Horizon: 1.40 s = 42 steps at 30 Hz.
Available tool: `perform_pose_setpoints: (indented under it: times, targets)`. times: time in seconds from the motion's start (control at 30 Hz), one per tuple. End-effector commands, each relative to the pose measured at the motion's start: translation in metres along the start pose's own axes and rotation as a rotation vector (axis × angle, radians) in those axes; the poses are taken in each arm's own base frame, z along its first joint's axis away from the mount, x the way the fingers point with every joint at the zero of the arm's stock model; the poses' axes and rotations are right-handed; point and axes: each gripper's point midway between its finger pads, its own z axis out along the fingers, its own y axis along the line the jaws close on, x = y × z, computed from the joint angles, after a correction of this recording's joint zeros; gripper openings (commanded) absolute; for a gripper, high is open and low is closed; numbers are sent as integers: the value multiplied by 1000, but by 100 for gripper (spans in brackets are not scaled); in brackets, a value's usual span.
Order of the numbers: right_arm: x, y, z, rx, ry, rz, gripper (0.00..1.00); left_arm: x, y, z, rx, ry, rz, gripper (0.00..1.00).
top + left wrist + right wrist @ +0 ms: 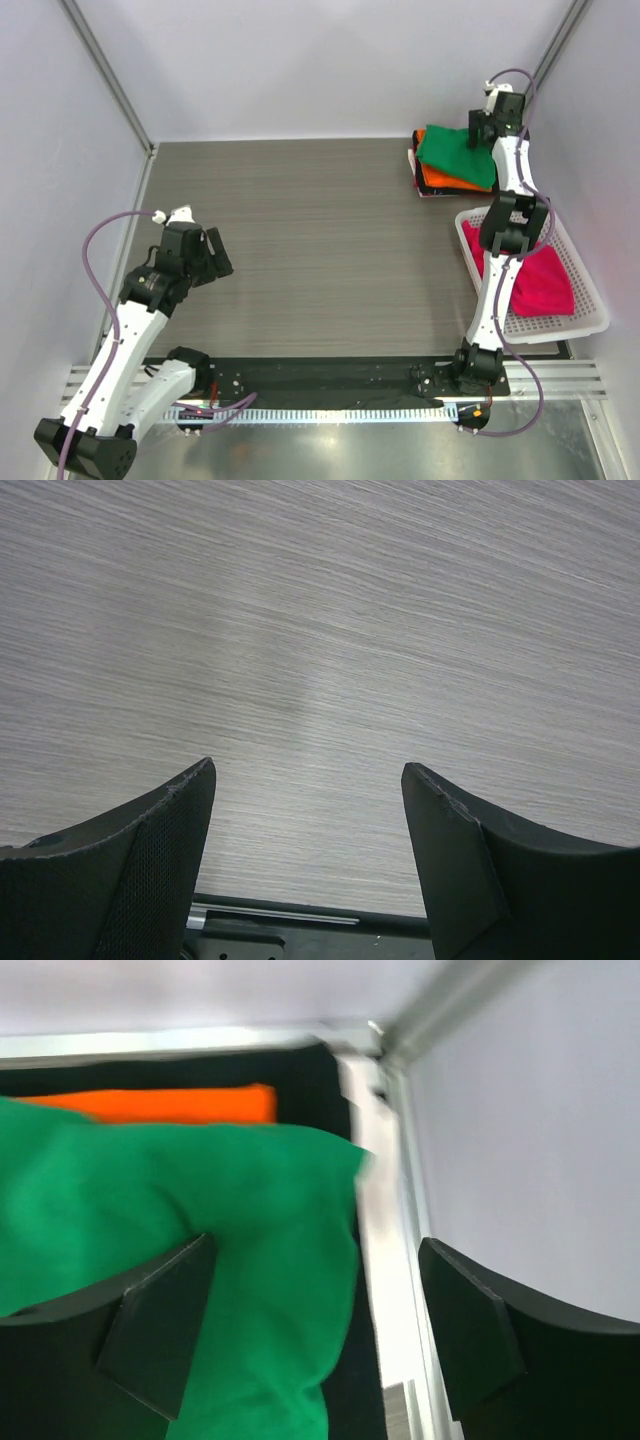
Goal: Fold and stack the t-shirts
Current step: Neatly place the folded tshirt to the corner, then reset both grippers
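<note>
A folded green t-shirt (455, 155) tops a stack at the table's far right corner, over an orange t-shirt (440, 178) and a black one beneath. My right gripper (480, 135) hangs at the stack's far right edge. In the right wrist view the right gripper (315, 1290) is open, and the green t-shirt (200, 1200) lies loose between and under its fingers, with the orange t-shirt (170, 1105) behind. A magenta-pink t-shirt (540, 280) lies crumpled in the basket. My left gripper (215, 255) hovers open over the bare table at the left, and nothing is between its fingers (160, 850).
A white mesh basket (585, 290) stands along the right edge, beside my right arm. Grey walls and metal corner posts (110, 80) close in the table. A black strip and a rail (330, 375) run along the near edge.
</note>
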Motion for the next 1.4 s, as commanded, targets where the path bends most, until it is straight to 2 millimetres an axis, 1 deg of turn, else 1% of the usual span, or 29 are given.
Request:
perform_pose_setpoints:
  times: [0.0,0.03,0.07,0.13,0.17,0.2,0.23,0.3,0.33,0.37,0.4,0.47,0.5,0.6,0.63,0.7,0.73,0.8,0.87,0.9,0.93,1.0,1.03,1.1,1.13,1.2,1.3,1.33,1.37]
  targets:
    - [-47,-57,-24,270,-131,147,90,-9,-2,0,4,-40,-8,76]
    - [-49,-59,-29,279,-134,160,91,-9,-2,0,7,-44,-9,76]
    - [-57,-65,-41,294,-150,178,96,-10,-2,-1,8,-46,-9,76]
    - [-67,-67,-55,299,-172,221,96,-10,-2,-2,13,-51,-9,76]
    - [-81,-71,-72,299,-204,235,97,-11,-2,-3,16,-57,-10,76]
    - [-86,-72,-81,298,-213,259,99,-13,-2,-5,21,-65,-13,76]
    - [-100,-70,-97,261,-250,299,100,-13,-2,-6,22,-70,-14,76]
    - [-110,-62,-110,201,-276,341,100,-14,-2,-8,27,-79,-16,76]
    - [-117,-54,-115,148,-296,389,100,-14,-3,-9,29,-81,-14,76]
    - [-122,-36,-117,44,-306,393,100,-15,-2,-10,27,-85,-17,76]
    - [-128,-26,-123,-16,-317,412,100,-16,-2,-11,30,-90,-17,75]
    - [-129,-4,-124,-139,-306,486,100,-18,-1,-13,33,-104,-22,76]
    - [-127,19,-123,-256,-286,506,99,-18,-1,-14,32,-108,-23,76]
    - [-117,54,-115,-422,-217,607,94,-20,-1,-18,42,-125,-27,76]
    - [-106,63,-103,-443,-181,635,92,-20,-1,-18,43,-128,-28,76]
    - [-102,82,-98,-499,-152,668,90,-21,-1,-20,45,-134,-29,76]
    - [-95,90,-89,-506,-129,677,90,-21,-1,-20,47,-133,-29,76]
    - [-92,102,-84,-522,-117,697,88,-20,-1,-19,44,-131,-29,76]
    - [-79,113,-74,-533,-88,718,87,-21,-1,-19,44,-133,-29,76]
    - [-81,115,-71,-545,-104,741,87,-21,0,-19,42,-132,-29,76]
    - [-67,120,-65,-545,-75,752,86,-21,0,-19,42,-132,-29,76]
    - [-59,120,-59,-528,-70,760,86,-21,0,-20,41,-134,-30,76]
    - [-45,121,-54,-510,-43,765,86,-21,-1,-20,43,-136,-29,76]
    - [-38,117,-51,-488,-41,768,86,-21,0,-20,42,-135,-28,76]
    - [-30,117,-48,-487,-25,787,86,-21,0,-20,40,-135,-30,76]
    - [-34,120,-50,-525,-40,794,86,-21,0,-20,41,-136,-28,76]
    - [-63,121,-65,-600,-92,789,87,-21,0,-20,41,-137,-30,76]
    - [-84,118,-76,-625,-137,777,92,-22,0,-21,40,-139,-31,76]
    - [-96,118,-84,-647,-159,771,94,-22,1,-21,40,-141,-31,76]
